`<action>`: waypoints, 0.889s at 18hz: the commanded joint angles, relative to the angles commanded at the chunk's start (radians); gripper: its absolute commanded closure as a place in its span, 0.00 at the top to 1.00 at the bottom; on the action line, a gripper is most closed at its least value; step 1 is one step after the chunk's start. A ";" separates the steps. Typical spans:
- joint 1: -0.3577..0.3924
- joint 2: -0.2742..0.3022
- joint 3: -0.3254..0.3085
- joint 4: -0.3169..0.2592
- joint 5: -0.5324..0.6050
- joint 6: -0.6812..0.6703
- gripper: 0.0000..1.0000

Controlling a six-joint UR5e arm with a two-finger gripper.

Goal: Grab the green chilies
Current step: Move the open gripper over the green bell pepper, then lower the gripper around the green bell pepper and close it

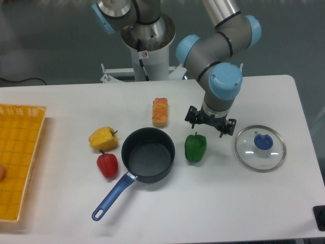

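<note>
The green chilies (pixel 195 147) are one glossy green bell pepper with a short stem, standing on the white table just right of the dark pan. My gripper (pixel 209 123) hangs a little above and to the right of it, fingers spread wide, nothing between them. It is open and does not touch the pepper.
A dark blue pan (pixel 148 155) with a blue handle sits left of the pepper. A red pepper (pixel 107 164) and a yellow pepper (pixel 103 138) lie further left. An orange bread piece (pixel 160 111) is behind the pan. A glass lid (pixel 260 148) lies right. A yellow basket (pixel 18 157) is at the left edge.
</note>
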 joint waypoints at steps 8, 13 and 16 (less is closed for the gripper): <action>-0.034 -0.041 0.000 0.069 0.005 -0.063 1.00; -0.034 -0.063 -0.002 0.080 0.017 -0.063 1.00; -0.037 -0.072 -0.008 0.088 0.021 -0.068 1.00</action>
